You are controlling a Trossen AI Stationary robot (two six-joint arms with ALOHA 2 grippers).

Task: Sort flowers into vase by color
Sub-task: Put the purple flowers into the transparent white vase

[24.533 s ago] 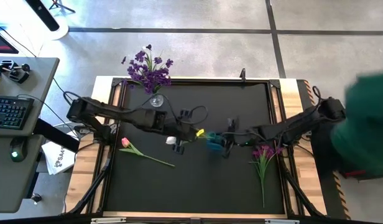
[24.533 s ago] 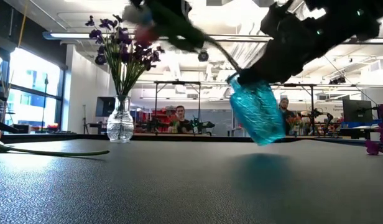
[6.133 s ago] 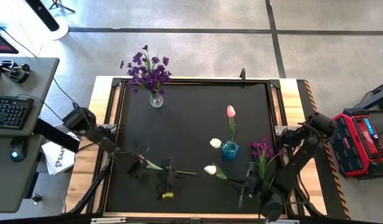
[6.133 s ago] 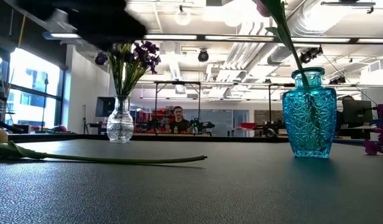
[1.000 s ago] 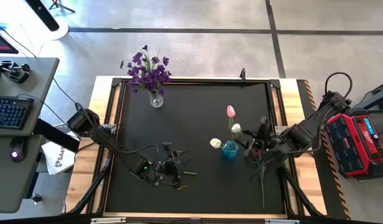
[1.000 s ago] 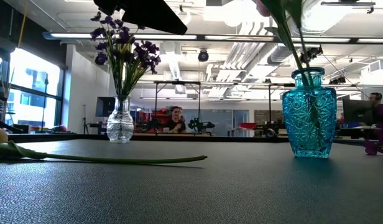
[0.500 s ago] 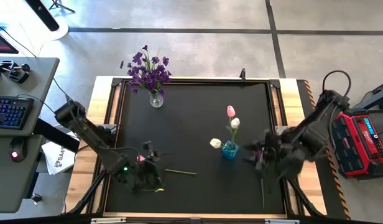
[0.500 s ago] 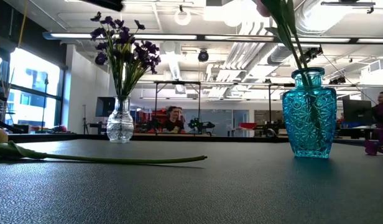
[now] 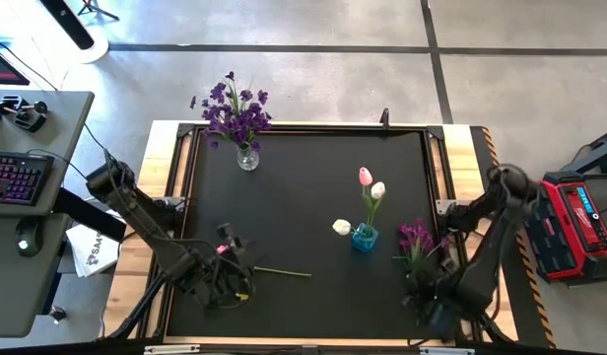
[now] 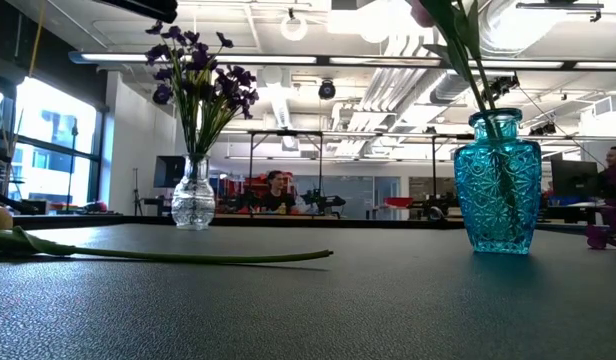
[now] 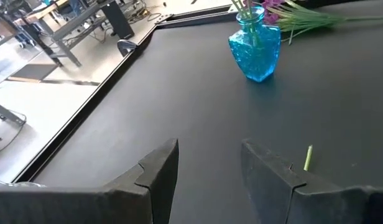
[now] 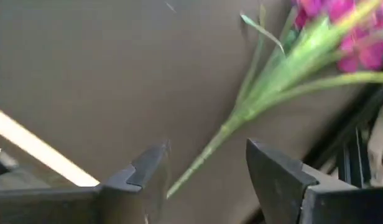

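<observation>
Tulip (image 9: 225, 250), pink, lies flat on the mat beneath my left gripper (image 9: 228, 286), jaws apart and empty, low over its stem. The blue vase (image 9: 363, 237) now holds three tulips. My right gripper (image 9: 422, 301) has swung back to the near edge, jaws apart, straddling the loose purple spray (image 9: 416, 238).
</observation>
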